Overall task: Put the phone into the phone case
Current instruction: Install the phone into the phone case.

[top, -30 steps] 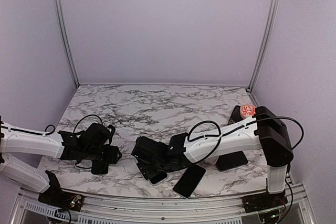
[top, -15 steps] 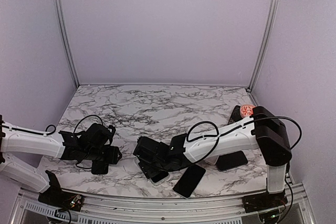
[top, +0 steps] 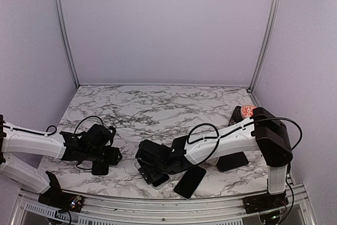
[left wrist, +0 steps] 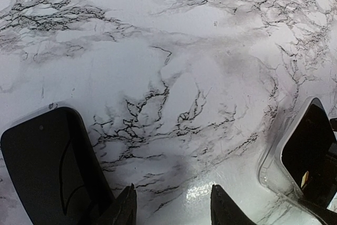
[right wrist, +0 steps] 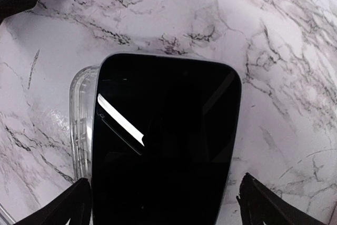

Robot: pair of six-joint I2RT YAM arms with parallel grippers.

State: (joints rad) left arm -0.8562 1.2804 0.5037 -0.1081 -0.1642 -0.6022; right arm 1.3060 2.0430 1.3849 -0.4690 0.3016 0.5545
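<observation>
Right wrist: glossy phone (right wrist: 163, 140), clear case (right wrist: 80, 125).

The phone (right wrist: 163, 140) is a flat black slab with rounded corners, screen up and dark, a bright streak of light glinting across the glass. It lies on top of the phone case (right wrist: 80, 125), which is clear plastic with a thin raised rim. The case's rim shows as a pale band along one long side of the phone, so the two are not lined up squarely. From above, the pair sits near the front edge of the counter, roughly in the middle, with the case (top: 158, 182) peeking out pale beneath the dark phone. In the left wrist view the clear case's rounded corner (left wrist: 276, 156) rests flat on the marble.
</observation>
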